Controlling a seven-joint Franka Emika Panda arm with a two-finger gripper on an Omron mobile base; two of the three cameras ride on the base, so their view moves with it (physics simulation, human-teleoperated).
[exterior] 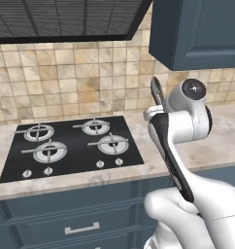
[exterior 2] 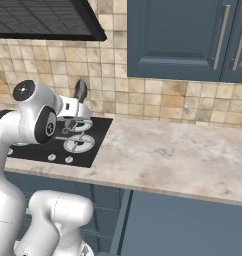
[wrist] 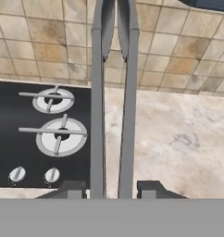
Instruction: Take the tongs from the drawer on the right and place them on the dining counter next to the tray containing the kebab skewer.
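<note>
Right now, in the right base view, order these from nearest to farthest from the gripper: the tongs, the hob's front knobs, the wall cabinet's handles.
1. The tongs, clamped in the gripper and pointing up.
2. The hob's front knobs, below the gripper at the hob's edge.
3. The wall cabinet's handles, far to the upper right.

my arm [exterior: 187,121] is glossy white, built of rounded segments. dark bands mark the joints, and a round dark cap closes one joint's end.

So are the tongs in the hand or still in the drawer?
In the hand: the tongs rise between its fingertips, above the stone worktop.
</note>
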